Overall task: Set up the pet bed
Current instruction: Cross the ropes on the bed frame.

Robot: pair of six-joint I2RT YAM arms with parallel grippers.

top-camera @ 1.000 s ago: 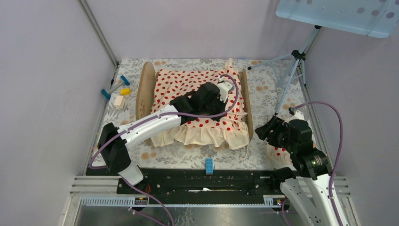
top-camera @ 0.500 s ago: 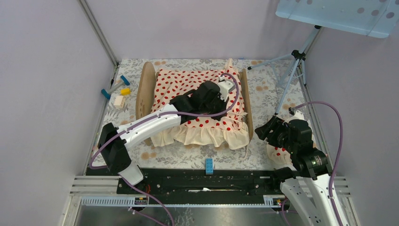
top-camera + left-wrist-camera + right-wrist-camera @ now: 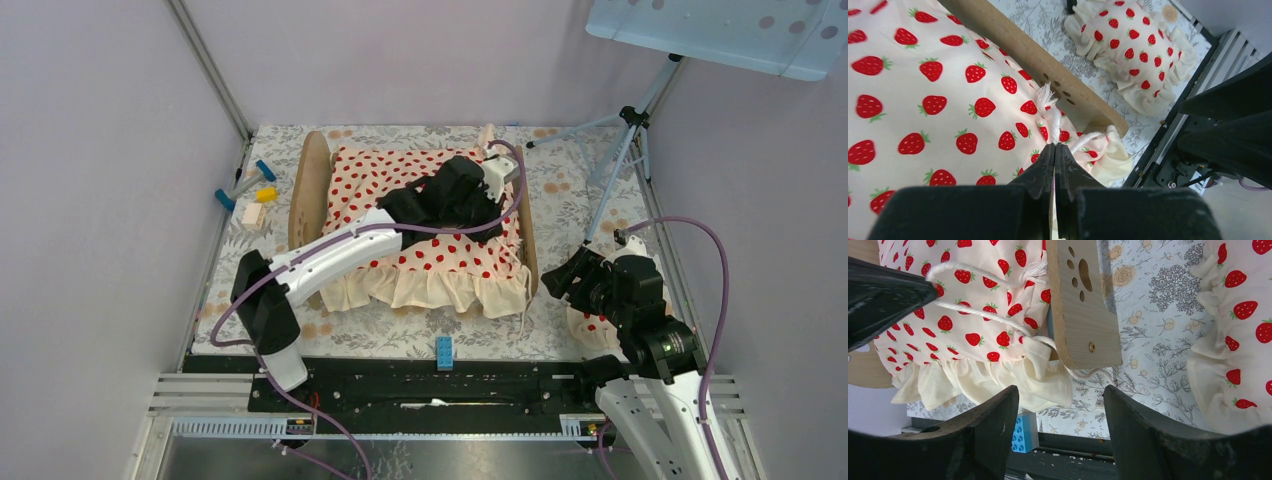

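Observation:
The pet bed [image 3: 310,190] is a light-wood frame in the middle of the table. The cream strawberry-print blanket [image 3: 365,180] covers it, so the mattress is hidden. My left gripper [image 3: 495,165] is over the bed's right side. In the left wrist view this gripper [image 3: 1054,147] is shut on the blanket's white cord [image 3: 1053,115], beside the wooden end board [image 3: 1048,65]. My right gripper [image 3: 565,280] is open and empty, right of the bed. In its wrist view [image 3: 1060,390] it hangs over the board [image 3: 1083,315] and the blanket's ruffle [image 3: 973,315]. The ruffled pillow [image 3: 590,325] lies on the table under my right arm.
A blue brick [image 3: 443,351] stands at the table's near edge. Small toy blocks [image 3: 250,195] lie at the left wall. A tripod [image 3: 625,140] stands at the far right. Walls close in on the left, back and right.
My left arm has swung to the right and farther back, carrying the cord toward the bed's far right corner. The right arm has not moved.

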